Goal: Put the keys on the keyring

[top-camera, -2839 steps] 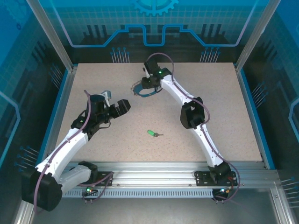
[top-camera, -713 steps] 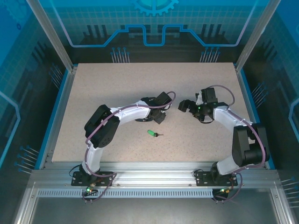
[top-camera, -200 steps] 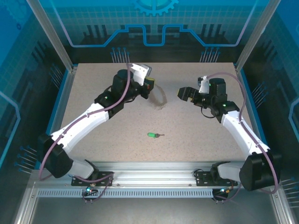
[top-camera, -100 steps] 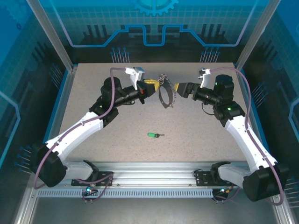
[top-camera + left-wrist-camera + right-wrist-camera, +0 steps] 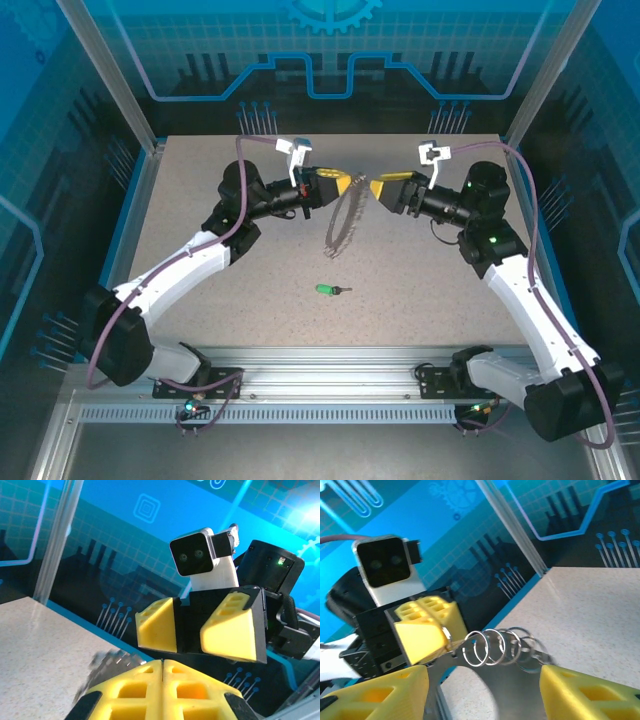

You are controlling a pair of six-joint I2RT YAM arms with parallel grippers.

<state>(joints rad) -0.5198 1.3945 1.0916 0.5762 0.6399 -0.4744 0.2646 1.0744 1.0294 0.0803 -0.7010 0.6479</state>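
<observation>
- My left gripper (image 5: 342, 184) is clamped tight on the keyring (image 5: 346, 216), holding it in the air, loop hanging toward 6 o'clock.
- My right gripper (image 5: 379, 189), jaws apart, faces it from 3 o'clock. I'd pinch the band, not the chain (image 5: 492, 647).
- The key (image 5: 325, 290) lies on the table (image 5: 200, 200) at 6 o'clock, well apart, edges far off.

I can read no words, brands or numbers anywhere from here. The back panel (image 5: 200, 50) bears an unlettered gear emblem (image 5: 330, 12).
</observation>
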